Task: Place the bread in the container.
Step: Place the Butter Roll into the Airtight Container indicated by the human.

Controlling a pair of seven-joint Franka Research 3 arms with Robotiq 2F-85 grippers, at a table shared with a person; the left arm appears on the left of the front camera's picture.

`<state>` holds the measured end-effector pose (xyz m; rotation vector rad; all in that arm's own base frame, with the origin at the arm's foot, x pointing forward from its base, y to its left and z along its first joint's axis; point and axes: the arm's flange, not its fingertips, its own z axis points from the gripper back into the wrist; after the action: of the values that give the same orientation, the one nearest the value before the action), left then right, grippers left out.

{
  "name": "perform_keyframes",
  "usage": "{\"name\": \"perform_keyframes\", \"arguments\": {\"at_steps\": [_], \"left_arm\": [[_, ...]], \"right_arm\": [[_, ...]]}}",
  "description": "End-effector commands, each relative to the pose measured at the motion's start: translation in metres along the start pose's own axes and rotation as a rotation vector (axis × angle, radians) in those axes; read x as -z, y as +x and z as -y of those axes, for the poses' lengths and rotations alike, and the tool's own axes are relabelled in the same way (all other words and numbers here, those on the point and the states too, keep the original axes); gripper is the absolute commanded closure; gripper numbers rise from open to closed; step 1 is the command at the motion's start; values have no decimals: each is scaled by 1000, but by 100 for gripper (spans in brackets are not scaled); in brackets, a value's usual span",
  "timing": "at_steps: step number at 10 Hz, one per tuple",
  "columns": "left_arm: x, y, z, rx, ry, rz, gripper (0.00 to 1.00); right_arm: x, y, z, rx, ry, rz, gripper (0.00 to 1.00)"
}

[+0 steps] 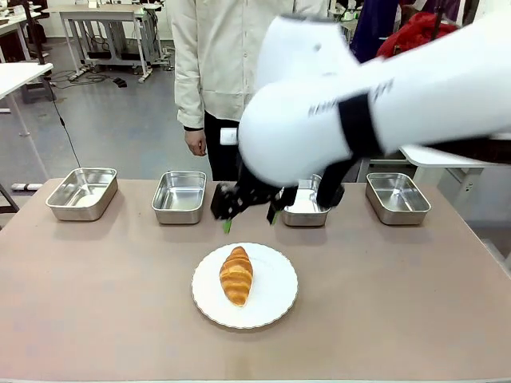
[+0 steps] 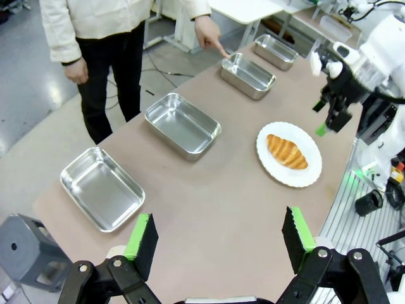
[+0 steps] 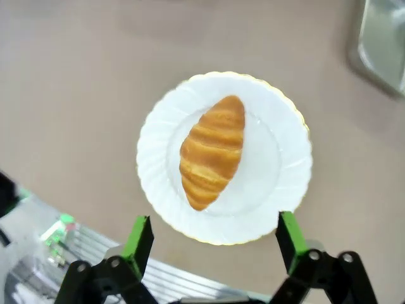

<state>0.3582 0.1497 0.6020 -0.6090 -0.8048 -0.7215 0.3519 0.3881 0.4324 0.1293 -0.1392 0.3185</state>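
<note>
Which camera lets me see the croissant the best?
The right wrist view. It looks straight down on the croissant, big and close, so its striped ridges are clear on the white plate. The front view shows it whole but smaller. The left wrist view shows it small, far off and at a slant.

The left claw (image 2: 218,244) hangs high over the near end of the counter (image 2: 215,190), its green pads spread wide with nothing between them. Four steel pans line the far edge: the closest pan (image 2: 101,188), a second pan (image 2: 182,125), the container (image 2: 247,75) and a last pan (image 2: 274,50). All four look empty. A person's hand (image 2: 209,35) points a finger down at the container's rim. The bread (image 2: 286,151) lies on a white plate (image 2: 278,174) nearer the robot's side. Just beyond the plate hovers the right claw (image 2: 329,123); from here its jaws seem parted, though that is hard to judge.
</note>
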Motion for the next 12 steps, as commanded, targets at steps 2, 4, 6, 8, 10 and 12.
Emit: {"name": "perform_keyframes", "arguments": {"at_steps": [2, 4, 6, 8, 10, 12], "left_arm": [[-1, 0, 2, 14, -11, 14, 0], [-1, 0, 2, 14, -11, 14, 0], [-1, 0, 2, 14, -11, 14, 0], [-1, 0, 2, 14, -11, 14, 0], [-1, 0, 2, 14, -11, 14, 0], [-1, 0, 2, 14, -11, 14, 0]], "right_arm": [[49, -5, -38, 131, -99, -6, 0], [68, -16, -44, 167, -142, -21, 0], [87, -26, -47, 196, -145, -10, 0], [101, -33, -45, 258, -171, 0, 0], [110, -34, -39, 295, -181, 20, 0], [124, -32, -36, 326, -179, 37, 0]]}}
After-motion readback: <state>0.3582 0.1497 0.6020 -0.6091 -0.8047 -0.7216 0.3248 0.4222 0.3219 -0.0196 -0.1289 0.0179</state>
